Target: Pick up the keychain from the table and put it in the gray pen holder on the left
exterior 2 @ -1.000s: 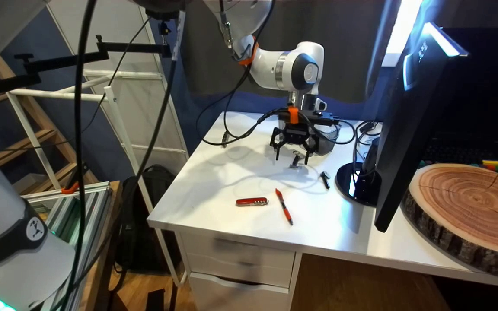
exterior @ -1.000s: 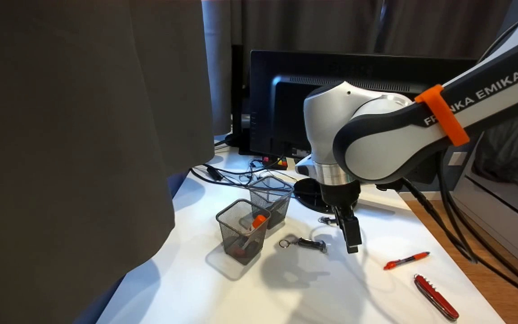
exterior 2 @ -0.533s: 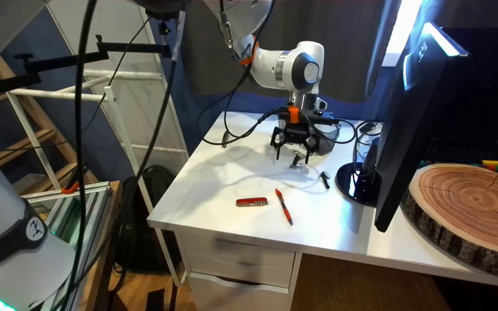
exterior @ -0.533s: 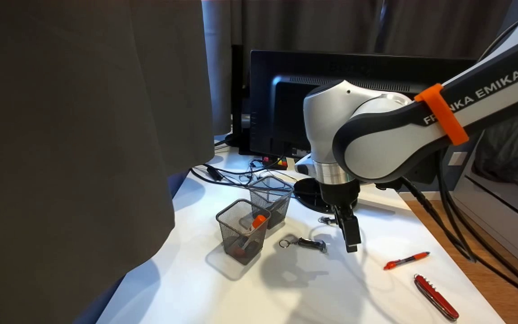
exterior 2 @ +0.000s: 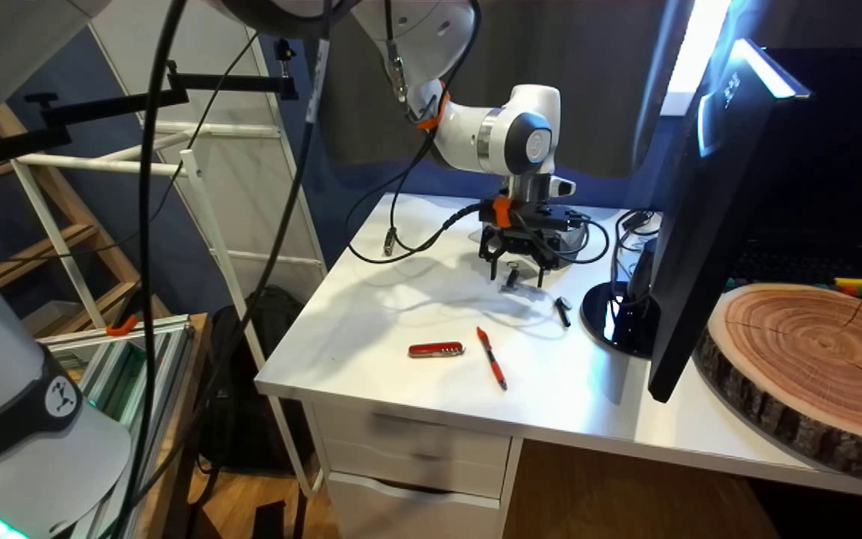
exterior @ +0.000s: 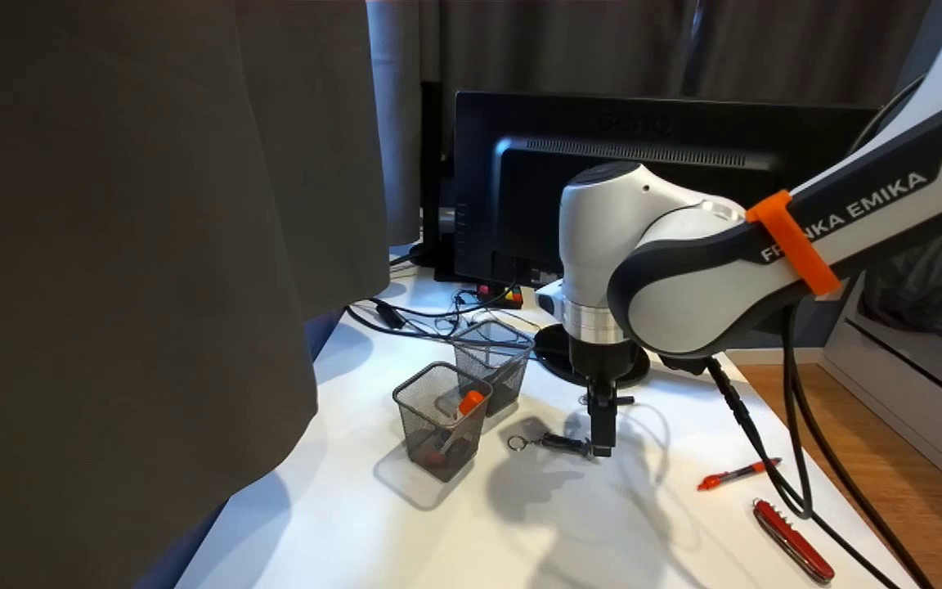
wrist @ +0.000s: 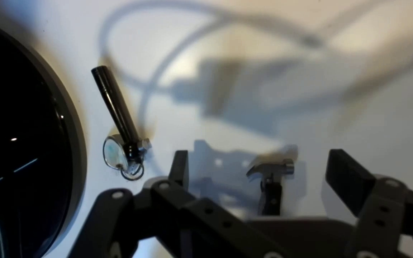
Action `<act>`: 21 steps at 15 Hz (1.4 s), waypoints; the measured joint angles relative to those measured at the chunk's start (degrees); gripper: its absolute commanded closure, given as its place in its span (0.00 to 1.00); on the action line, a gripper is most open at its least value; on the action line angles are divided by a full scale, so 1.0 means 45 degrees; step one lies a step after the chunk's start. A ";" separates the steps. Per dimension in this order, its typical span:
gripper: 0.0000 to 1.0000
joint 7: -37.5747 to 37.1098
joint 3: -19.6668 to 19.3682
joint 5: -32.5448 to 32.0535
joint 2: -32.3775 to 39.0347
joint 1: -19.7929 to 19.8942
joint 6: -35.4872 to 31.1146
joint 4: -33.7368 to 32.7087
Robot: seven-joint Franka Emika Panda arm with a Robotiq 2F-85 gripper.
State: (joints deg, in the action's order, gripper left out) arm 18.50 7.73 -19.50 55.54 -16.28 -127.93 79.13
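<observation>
The keychain (exterior: 562,442), a small dark hammer-shaped trinket with a ring, lies on the white table (exterior: 316,532). It also shows in an exterior view (exterior 2: 512,278) and the wrist view (wrist: 271,195), where its handle end and ring are hidden. My gripper (exterior: 602,450) is open and empty, close over the keychain's hammer-head end. In the wrist view, the hammer head lies between the spread fingers (wrist: 258,159), below them. The gray pen holder (exterior: 442,425), a dark mesh cup with an orange-topped item inside, stands left of the keychain. The gripper also shows in an exterior view (exterior 2: 517,280).
A paler mesh cup (exterior: 504,372) stands behind the pen holder. A black flashlight trinket (wrist: 115,104) lies beside the round monitor base (wrist: 23,143). A red pen (exterior 2: 491,358) and red pocketknife (exterior 2: 435,349) lie nearer the drawers. Cables (exterior: 405,319) run behind the cups.
My gripper has moved lower and toward the keychain, and has turned slightly so its fingers line up in an exterior view. The keychain and cups have not moved.
</observation>
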 measured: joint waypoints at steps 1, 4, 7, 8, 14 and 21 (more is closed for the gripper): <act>0.26 -0.0206 -0.0003 0.0001 0.0114 -0.0002 -0.0211 -0.0001; 0.45 -0.0848 -0.0048 0.0001 0.0400 -0.0109 -0.0916 -0.0002; 0.66 -0.1498 -0.0185 0.0001 0.0507 -0.0358 -0.1545 -0.0005; 0.80 -0.1642 -0.0219 0.0001 0.0506 -0.0446 -0.1631 -0.0015; 0.96 -0.2292 -0.0507 0.0001 0.0507 -0.0855 -0.1828 -0.0083; 0.96 -0.0687 -0.0088 0.0034 -0.0963 -0.0351 -0.3566 0.0900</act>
State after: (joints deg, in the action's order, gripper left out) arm 15.41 7.33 -19.35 51.20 -17.86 -143.98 83.18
